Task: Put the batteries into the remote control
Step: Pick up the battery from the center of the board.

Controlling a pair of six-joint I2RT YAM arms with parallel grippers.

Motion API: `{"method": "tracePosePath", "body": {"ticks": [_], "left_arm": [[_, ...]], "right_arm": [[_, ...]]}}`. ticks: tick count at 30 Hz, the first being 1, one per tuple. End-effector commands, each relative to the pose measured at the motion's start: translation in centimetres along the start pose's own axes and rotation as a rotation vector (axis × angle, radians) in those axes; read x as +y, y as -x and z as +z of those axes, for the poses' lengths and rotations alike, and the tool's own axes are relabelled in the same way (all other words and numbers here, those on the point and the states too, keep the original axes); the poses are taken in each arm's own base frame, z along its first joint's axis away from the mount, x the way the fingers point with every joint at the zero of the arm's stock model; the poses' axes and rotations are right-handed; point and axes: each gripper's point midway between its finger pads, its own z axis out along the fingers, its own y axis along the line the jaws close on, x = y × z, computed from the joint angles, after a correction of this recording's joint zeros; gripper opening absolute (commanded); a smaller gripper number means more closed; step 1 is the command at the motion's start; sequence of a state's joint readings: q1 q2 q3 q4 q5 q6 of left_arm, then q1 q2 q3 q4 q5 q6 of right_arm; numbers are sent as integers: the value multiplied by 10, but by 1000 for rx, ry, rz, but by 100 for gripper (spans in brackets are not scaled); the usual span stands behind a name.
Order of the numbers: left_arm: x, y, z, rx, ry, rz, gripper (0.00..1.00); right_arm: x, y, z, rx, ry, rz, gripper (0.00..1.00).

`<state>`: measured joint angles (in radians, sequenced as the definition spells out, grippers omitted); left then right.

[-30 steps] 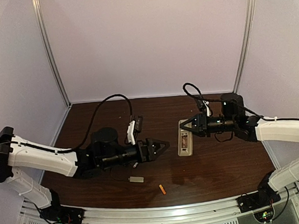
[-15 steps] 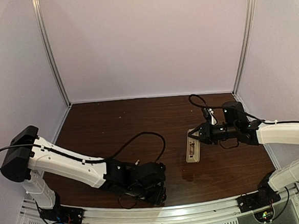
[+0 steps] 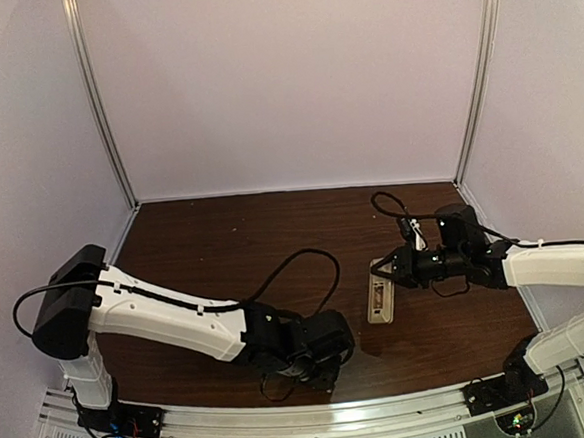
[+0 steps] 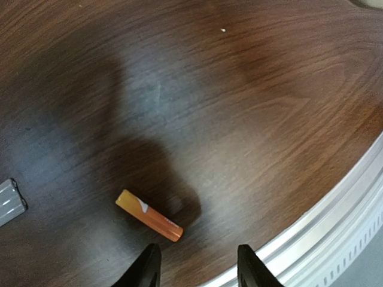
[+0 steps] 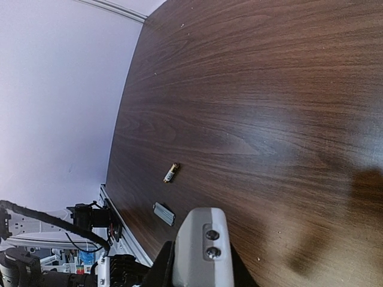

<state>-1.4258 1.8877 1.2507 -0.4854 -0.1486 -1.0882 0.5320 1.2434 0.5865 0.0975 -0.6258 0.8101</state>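
**A:** Near edge?
**B:** Seeing left fingers low over the counter, hard by the front rail. Part-spread, gripping nothing.
**A:** Battery?
**B:** Spotting two batteries. One orange-gold, lying flat on the wood, angled across the grain. Sits just beside one fingertip, outside the gap. Looks slightly apart from it, can't confirm contact.
**A:** Anything else down there?
**B:** Small grey plate, flat, near the orange-gold battery but not touching, cut off by the frame edge. Shows up again in the right wrist view, beside the other battery with wood between them.
**A:** Mid-counter?
**B:** Reading the remote control right of centre, lying roughly near-to-far, slightly skewed. Clamped at its far end by the right fingers, closed tight on it. Pale body with two small screws fills the gap between them in the wrist view.
**A:** Flat or lifted?
**B:** Can't tell from above. Can't read the bay either, too small.
**A:** Arms?
**B:** Left arm stretched low across the front, wrist ending near the rail. Right arm reaching in from the right side. Well apart from each other.
**A:** Far end?
**B:** Dark wood running back to pale wall panels.
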Motion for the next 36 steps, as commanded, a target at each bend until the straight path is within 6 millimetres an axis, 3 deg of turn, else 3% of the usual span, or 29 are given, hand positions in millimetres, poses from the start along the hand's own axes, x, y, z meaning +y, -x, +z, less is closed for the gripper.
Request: {"method": "tracePosePath", "body": {"ticks": [1,13,19,23,25,32,36], "left_arm": [[13,7,8,6,88,-20,44],[29,2,27,66,152,-71,31],[40,3,33,79,171,-101,19],[32,10,30,66,130,-82,5],[20,20,22,32,77,-56,0],[-23,69,-37,-154,-185,-40,0],[-29,84,-57,-161,-316,-87,0]], "right_arm": [[-1,4,-7,-40,-15,-17,0],[-7,-2,-6,-27,-14,-13,0],[-11,-9,-3,-6,-6,-3,0],[-13,-13,-1,-4,15,21,0],[-14,-16,2,-4,36,49,0],[-8,-27,16,24,85,95,0],[4,-34,28,43,124,104,0]]}}
